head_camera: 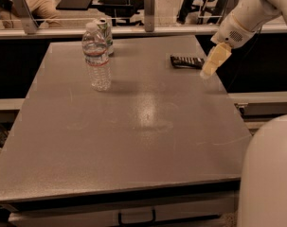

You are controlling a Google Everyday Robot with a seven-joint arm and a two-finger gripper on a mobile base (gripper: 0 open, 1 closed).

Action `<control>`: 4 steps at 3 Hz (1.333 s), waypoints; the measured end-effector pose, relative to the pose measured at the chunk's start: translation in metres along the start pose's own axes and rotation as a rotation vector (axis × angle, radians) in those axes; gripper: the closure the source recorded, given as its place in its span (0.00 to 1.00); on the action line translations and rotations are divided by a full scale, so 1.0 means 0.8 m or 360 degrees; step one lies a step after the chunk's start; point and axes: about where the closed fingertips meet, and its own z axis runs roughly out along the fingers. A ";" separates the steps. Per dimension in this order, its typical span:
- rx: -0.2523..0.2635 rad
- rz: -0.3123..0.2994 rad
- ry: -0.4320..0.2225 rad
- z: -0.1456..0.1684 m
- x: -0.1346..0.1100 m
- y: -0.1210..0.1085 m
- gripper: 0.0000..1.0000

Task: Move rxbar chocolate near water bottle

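The rxbar chocolate, a flat black bar with pale stripes, lies on the grey table near its far right edge. The water bottle, clear with a white cap and a pale label, stands upright at the far left-centre of the table. My gripper, with pale yellowish fingers, hangs from the white arm at the upper right. It sits just right of the bar's right end, slightly above the table, and holds nothing that I can see.
A green-white can stands right behind the bottle. A low rail with metal posts runs along the table's far edge. Part of my white body fills the lower right corner.
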 end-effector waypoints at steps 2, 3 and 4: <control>-0.0031 0.0006 -0.0017 0.046 -0.027 -0.023 0.00; -0.0047 -0.0006 -0.0010 0.060 -0.038 -0.027 0.00; -0.0085 -0.0003 -0.0003 0.074 -0.044 -0.027 0.13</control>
